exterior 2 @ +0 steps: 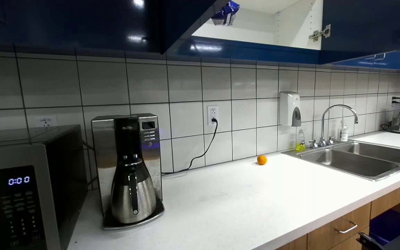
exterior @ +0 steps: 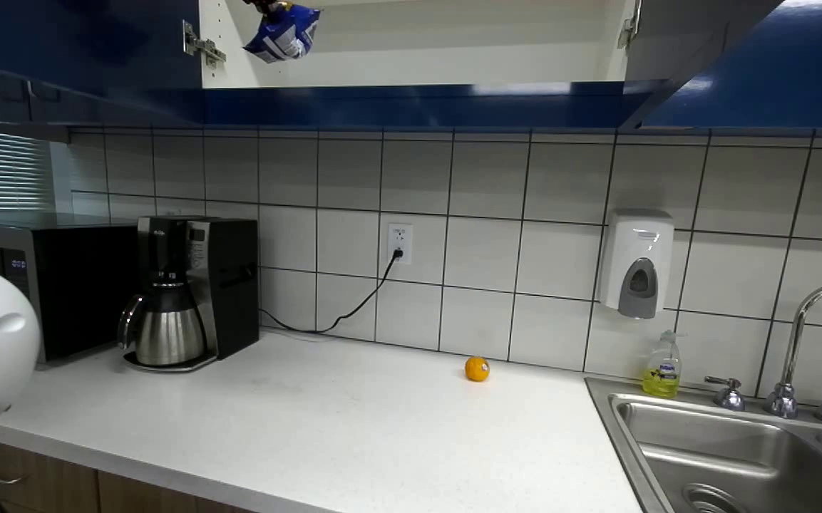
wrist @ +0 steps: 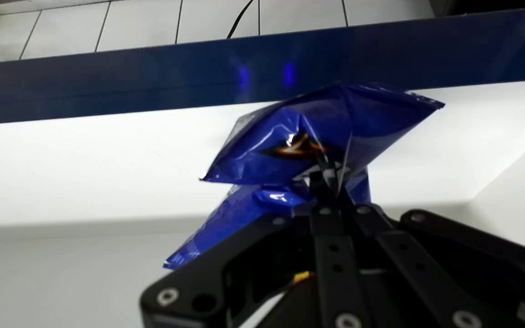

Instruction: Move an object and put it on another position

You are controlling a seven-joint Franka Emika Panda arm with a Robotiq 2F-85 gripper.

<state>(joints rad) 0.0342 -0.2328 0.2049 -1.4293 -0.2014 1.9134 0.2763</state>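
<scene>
One white counter (exterior: 353, 434) spans the scene; its near edge runs straight, wooden drawers (exterior 2: 324, 236) below. One cupboard (exterior: 411, 107) on the far wall above: two blue doors (exterior 2: 369, 27) swung wide, white interior showing, blue lip along the bottom. One metal sink (exterior: 616, 431), right: two basins (exterior 2: 352, 161), one faucet (exterior 2: 322, 126), two handles (exterior: 728, 395). One microwave (exterior 2: 33, 187), left, display at 0:00. One coffee maker (exterior: 232, 285), just right of it; one steel pot (exterior: 168, 331) stands on its base, contents hidden.

One gripper (wrist: 328, 182), raised to the cupboard; fingers together, pinching the middle of one blue bag (wrist: 298, 132). In both exterior views the bag hangs high above the counter, at the left part of the cupboard opening. Whether it is past the lip or just in front of it is not clear. More of the opening lies to its right; the left side wall is near.

One soap dispenser (exterior: 639, 260) on the tiled wall, above the sink's left end. Two bottles at the sink's far rim: a soap bottle (exterior: 661, 372) holding yellow liquid, left of the faucet; a white bottle (exterior 2: 343, 133) right of it. One orange (exterior: 477, 369), on the counter near its far edge, left of the sink, white surface extending left and near.
</scene>
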